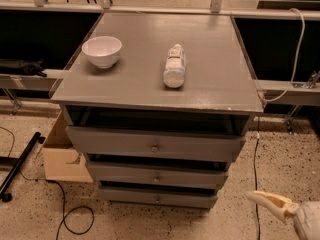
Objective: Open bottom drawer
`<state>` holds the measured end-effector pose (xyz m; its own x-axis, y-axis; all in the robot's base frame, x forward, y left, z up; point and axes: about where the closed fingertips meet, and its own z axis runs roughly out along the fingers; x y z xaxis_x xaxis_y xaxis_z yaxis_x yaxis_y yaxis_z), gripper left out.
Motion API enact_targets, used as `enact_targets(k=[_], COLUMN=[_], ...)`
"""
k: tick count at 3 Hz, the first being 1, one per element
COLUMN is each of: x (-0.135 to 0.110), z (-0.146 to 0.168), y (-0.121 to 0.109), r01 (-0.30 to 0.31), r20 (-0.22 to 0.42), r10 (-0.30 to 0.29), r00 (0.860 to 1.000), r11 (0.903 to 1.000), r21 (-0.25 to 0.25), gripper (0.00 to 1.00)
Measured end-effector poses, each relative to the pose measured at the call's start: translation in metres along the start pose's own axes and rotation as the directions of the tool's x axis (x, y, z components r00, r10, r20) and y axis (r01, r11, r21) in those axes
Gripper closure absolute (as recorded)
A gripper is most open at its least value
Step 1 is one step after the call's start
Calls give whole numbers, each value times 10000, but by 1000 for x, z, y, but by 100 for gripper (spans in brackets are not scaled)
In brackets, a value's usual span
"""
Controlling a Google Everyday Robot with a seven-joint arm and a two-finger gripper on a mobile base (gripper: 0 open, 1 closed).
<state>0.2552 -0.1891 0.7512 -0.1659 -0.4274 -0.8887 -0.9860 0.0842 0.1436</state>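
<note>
My gripper [274,204] hangs low in the bottom-right corner, apart from the grey cabinet [145,84]; it is fully open. The bottom drawer [130,194], lowest of 3, lies to its left, near the floor [235,226].

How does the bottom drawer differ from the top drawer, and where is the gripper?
The top drawer front is taller and wider; the bottom drawer front is slimmer and narrower. A deep dark gap shows above the top drawer, only a thin one above the bottom drawer. Both are grey with a small round centre knob. The gripper is low at far right, touching neither.
</note>
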Motion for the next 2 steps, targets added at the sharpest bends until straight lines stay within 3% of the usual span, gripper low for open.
enact_targets(k=[2], x=[9], z=[22], y=[-26], r01=[-293], r20=[495], r10=[281], r00=[9984], r11=[9993], r21=[245], gripper=[0])
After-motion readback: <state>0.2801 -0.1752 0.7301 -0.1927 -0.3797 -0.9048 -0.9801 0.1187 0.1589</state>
